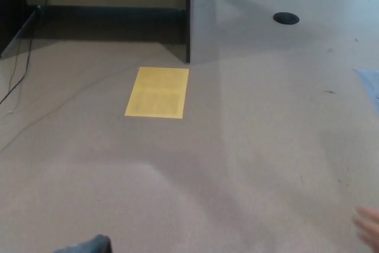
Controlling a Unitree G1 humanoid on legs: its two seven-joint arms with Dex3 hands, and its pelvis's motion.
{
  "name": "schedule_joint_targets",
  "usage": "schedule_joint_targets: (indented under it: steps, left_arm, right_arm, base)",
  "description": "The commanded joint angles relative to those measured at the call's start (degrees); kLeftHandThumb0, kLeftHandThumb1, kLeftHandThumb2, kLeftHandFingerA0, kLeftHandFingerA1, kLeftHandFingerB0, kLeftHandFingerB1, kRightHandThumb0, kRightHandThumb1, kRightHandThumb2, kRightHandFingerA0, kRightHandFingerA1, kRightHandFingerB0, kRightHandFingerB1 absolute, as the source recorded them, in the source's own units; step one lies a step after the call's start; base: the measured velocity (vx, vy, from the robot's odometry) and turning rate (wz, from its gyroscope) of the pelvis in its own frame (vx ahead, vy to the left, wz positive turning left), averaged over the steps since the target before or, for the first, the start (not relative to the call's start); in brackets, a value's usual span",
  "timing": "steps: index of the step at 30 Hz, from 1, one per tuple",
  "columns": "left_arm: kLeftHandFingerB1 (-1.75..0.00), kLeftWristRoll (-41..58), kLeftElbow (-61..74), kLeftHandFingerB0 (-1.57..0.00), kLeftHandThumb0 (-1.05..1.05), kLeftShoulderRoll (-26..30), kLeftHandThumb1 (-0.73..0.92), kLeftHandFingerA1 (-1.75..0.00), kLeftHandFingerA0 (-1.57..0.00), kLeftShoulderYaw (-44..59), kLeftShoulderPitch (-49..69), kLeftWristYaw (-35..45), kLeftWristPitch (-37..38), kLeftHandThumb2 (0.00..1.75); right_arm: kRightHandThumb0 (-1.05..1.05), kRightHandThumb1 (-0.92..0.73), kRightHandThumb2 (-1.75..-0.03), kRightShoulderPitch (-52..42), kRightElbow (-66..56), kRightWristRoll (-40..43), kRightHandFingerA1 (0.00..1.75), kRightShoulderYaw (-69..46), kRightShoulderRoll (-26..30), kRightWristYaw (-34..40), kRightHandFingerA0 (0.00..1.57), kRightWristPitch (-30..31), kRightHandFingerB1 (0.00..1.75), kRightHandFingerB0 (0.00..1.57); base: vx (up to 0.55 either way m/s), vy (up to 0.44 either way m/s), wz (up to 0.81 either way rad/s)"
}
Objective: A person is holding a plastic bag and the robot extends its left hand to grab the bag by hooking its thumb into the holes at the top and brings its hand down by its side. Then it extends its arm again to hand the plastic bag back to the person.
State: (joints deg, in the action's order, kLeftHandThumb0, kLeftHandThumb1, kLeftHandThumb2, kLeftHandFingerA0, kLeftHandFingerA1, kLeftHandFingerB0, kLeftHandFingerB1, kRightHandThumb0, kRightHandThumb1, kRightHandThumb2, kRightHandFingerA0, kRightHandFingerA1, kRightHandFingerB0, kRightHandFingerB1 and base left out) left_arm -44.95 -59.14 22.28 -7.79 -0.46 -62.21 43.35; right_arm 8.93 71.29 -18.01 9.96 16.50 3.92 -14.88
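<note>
A person's hand [371, 227] edges in at the lower right corner, only its fingertips showing above the tan carpet floor [249, 164]. Well away from it, up and to the left, lies 1 yellow sheet [157, 92]. Beyond the sheet stands a grey partition [202, 16]. A dark round disc [286, 18] sits far above the hand. A blurred grey-blue shape [86, 245] pokes in at the bottom edge, far to the hand's left.
</note>
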Motion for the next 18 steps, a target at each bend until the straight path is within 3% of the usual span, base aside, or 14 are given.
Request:
schedule_joint_targets:
  steps: [1,6,15,17,18]
  left_arm:
    - [-1.41,-0.45,2.45,-0.73,0.0,0.16,0.74,-1.69,-0.87,-2.65,-0.38,-5.0,1.02,0.73]
    - [-1.36,-2.75,10.16,-0.79,-0.01,0.72,0.72,-1.66,-0.91,-4.89,-0.71,-7.0,-2.62,0.76]
    - [-1.46,3.55,24.66,-0.67,0.0,2.7,0.73,-1.72,-0.83,0.22,-4.14,4.95,-5.24,0.77]
    - [-1.35,4.45,26.3,-0.82,-0.01,3.26,0.67,-1.7,-0.91,1.4,-7.62,7.25,-5.81,0.82]
    - [-1.35,4.49,26.63,-0.82,-0.01,3.22,0.67,-1.7,-0.91,1.68,-7.88,7.83,-5.96,0.82]
  right_arm:
    - [-0.32,-0.67,-0.6,-0.17,-0.19,0.06,0.46,-0.06,0.73,-0.27,0.71,-0.29,0.41,0.59]
    - [-0.33,-0.67,-0.6,-0.18,-0.2,-0.39,0.47,0.51,0.75,0.0,0.72,-0.3,0.41,0.61]
    - [-0.34,-0.68,-0.59,-0.52,-0.25,-0.06,0.46,0.41,0.93,-0.27,0.74,-0.07,0.4,0.59]
    - [-0.33,-0.68,-0.6,-0.58,-0.24,-0.11,0.46,0.52,1.09,-0.7,0.73,-0.33,0.41,0.6]
    - [-0.33,-0.68,-0.6,-0.6,-0.26,-0.09,0.46,0.52,1.08,-0.77,0.73,-0.3,0.41,0.6]
  base:
    - [0.0,0.0,0.0]
    - [0.0,0.0,0.0]
    - [0.0,0.0,0.0]
    - [0.0,0.0,0.0]
    - [0.0,0.0,0.0]
